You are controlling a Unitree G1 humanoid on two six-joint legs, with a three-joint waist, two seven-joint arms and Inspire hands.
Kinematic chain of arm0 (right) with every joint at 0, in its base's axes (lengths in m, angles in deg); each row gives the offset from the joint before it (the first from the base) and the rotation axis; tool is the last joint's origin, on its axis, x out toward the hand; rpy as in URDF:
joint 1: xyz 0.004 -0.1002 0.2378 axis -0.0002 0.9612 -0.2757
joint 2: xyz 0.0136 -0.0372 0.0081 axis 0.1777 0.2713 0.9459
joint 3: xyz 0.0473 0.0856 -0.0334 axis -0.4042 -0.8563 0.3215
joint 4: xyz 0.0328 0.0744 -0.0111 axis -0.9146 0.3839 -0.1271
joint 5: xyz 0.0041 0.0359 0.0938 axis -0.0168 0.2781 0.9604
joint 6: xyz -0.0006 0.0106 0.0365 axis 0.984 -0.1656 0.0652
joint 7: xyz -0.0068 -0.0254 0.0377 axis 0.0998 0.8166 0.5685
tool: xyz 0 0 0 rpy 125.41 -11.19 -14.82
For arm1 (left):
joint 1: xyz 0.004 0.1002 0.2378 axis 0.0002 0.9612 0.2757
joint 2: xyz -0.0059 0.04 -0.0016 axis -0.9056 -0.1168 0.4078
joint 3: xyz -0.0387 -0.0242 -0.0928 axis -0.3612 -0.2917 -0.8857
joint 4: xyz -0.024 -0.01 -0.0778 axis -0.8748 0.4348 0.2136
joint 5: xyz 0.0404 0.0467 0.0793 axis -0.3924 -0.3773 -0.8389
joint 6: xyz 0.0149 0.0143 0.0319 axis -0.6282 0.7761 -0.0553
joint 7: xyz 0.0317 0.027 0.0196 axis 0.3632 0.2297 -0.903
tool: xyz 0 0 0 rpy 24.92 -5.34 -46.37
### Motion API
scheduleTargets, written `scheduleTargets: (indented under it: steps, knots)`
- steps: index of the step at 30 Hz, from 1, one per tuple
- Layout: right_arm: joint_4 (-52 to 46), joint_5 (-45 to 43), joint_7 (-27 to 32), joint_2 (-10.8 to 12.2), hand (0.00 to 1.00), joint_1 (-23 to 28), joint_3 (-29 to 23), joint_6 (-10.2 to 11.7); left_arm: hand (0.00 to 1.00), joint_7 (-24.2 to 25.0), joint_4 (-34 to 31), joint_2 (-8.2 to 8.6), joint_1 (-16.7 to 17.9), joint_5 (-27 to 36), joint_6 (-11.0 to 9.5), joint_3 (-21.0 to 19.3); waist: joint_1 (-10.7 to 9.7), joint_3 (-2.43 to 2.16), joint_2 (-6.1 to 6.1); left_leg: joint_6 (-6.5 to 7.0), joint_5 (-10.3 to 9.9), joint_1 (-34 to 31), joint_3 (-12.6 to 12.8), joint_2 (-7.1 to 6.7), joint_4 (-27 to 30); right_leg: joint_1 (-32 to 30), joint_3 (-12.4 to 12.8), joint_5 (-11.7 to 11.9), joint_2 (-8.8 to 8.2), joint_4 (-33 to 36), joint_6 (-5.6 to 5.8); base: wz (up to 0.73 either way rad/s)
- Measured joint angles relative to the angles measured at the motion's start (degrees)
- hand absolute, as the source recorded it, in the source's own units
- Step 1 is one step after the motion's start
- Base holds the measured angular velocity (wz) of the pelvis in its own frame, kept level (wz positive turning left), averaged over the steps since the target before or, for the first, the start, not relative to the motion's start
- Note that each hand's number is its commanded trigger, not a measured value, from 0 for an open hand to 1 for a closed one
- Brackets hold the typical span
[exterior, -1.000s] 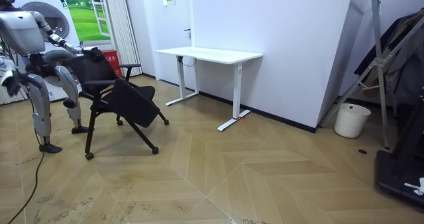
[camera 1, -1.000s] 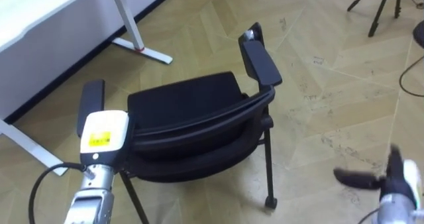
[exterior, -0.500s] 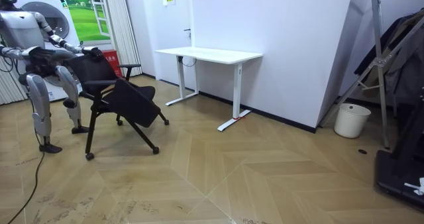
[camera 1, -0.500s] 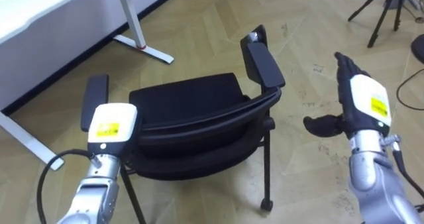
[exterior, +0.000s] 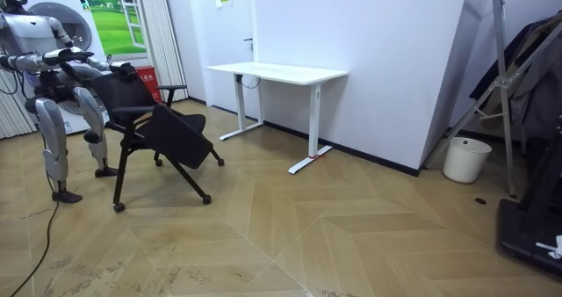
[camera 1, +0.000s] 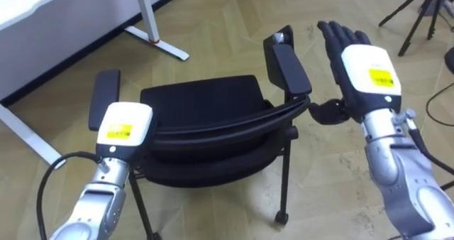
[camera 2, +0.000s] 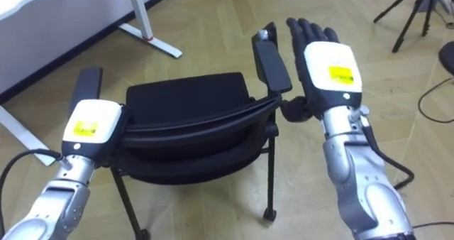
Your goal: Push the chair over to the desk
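The black chair (camera 1: 198,108) stands at frame centre on the floor (camera 1: 227,27). The left hand (camera 1: 124,130), lower left, sits at the backrest's (camera 1: 227,130) end; its grip is closed. The right hand (camera 1: 365,69), upper right, is raised just beside the armrest (camera 1: 287,66), fingers (camera 1: 340,35) straight and wide.

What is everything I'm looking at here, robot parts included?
chair: one, black, on castors, on the wood floor just before the robot.
desk: one, white, against the white wall beyond the chair.
bucket: one, white, on the floor at the room view's right.
tripod: one, black, on the floor past the chair's right side.
left hand: one, silver-white, at the left end of the chair's backrest.
right hand: one, dark fingers straight, beside the chair's right armrest.
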Motion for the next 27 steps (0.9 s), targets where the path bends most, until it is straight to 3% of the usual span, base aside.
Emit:
scheduleTargets:
  steps: [9,22,27]
  knots:
    - [-1.0,-1.9,-3.2,0.0,0.0,-0.4,0.8,0.9,1.0,0.6,0.3,-0.11,-0.7,-0.5,-0.4,0.0,0.2,0.02,-0.46,0.0,0.0,-0.1,-0.3,0.03,0.0,-0.3,-0.3,0.0,0.0,0.6,0.0,0.01]
    - [-1.1,-3.6,-9.1,-0.5,0.0,-1.3,9.3,1.2,1.0,1.5,0.4,-0.17,-1.7,-0.5,-0.9,0.6,1.3,0.08,-0.58,0.0,0.0,0.0,-0.3,0.05,0.0,-0.3,-0.3,0.0,0.03,0.6,0.0,0.0]
    - [-0.7,-3.4,-10.8,-0.5,0.0,-1.3,9.3,2.3,1.0,1.7,0.6,-0.18,-2.1,-0.6,-1.6,0.6,1.6,0.15,-0.52,0.0,0.0,-0.1,-0.6,0.04,0.0,-0.1,-0.6,0.0,0.02,0.5,0.0,0.02]
